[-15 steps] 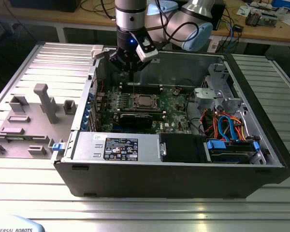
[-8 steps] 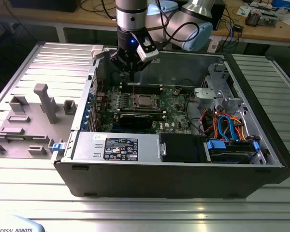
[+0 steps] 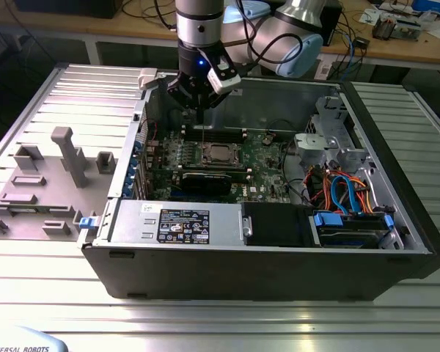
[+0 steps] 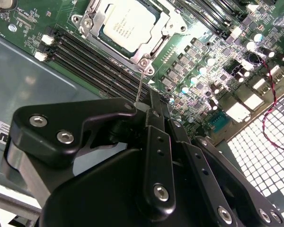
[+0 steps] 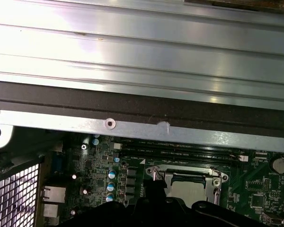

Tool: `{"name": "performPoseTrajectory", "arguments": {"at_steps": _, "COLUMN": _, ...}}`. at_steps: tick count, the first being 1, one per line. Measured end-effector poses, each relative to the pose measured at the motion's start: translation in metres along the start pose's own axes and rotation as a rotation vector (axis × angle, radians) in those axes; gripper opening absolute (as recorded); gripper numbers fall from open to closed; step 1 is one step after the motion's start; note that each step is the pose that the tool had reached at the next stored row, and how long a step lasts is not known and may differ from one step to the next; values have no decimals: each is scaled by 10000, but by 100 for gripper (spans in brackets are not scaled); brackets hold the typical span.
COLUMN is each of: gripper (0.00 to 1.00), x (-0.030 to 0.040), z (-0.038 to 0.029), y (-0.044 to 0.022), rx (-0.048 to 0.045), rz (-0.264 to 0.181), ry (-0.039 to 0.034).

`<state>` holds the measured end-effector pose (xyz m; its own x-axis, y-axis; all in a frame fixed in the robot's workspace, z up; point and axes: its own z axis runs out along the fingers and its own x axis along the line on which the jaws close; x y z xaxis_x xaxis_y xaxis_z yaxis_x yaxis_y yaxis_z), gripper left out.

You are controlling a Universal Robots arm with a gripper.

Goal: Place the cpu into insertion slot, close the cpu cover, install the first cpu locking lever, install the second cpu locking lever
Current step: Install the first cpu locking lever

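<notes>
The cpu (image 4: 125,23) lies flat in the insertion slot (image 3: 232,155) on the green motherboard, seen also as the cpu (image 3: 218,154) and cpu (image 5: 189,190). The silvery cpu cover (image 4: 95,16) lies down around its edges. A thin wire cpu locking lever (image 4: 140,82) rises from the socket's corner up to my black gripper (image 4: 144,105). The fingers are shut together at the lever's upper end. In the exterior view my gripper (image 3: 199,110) hangs just above the socket's far side, with the lever (image 3: 203,130) running straight down from it.
The open computer case (image 3: 396,220) surrounds the board with tall walls. Black memory slots (image 4: 85,61) run beside the socket. A power supply (image 3: 176,220) and coloured cables (image 3: 345,192) fill the near side. Grey fixtures (image 3: 70,154) stand on the table at the exterior view's left.
</notes>
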<state>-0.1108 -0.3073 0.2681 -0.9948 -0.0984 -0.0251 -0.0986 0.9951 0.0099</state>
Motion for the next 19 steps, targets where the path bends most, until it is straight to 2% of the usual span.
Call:
{"name": "performPoseTrajectory", "arguments": {"at_steps": 6, "gripper": 11, "x": -76, "z": 2, "y": -7, "rx": 0, "rz": 3, "ry": 0}}
{"name": "performPoseTrajectory", "arguments": {"at_steps": 9, "gripper": 11, "x": -173, "z": 9, "y": -17, "rx": 0, "rz": 4, "ry": -1}}
{"name": "performPoseTrajectory", "arguments": {"at_steps": 12, "gripper": 11, "x": -207, "z": 12, "y": -21, "rx": -2, "rz": 3, "ry": -1}}
{"name": "performPoseTrajectory", "arguments": {"at_steps": 19, "gripper": 11, "x": -210, "z": 12, "y": -21, "rx": -3, "rz": 24, "ry": -1}}
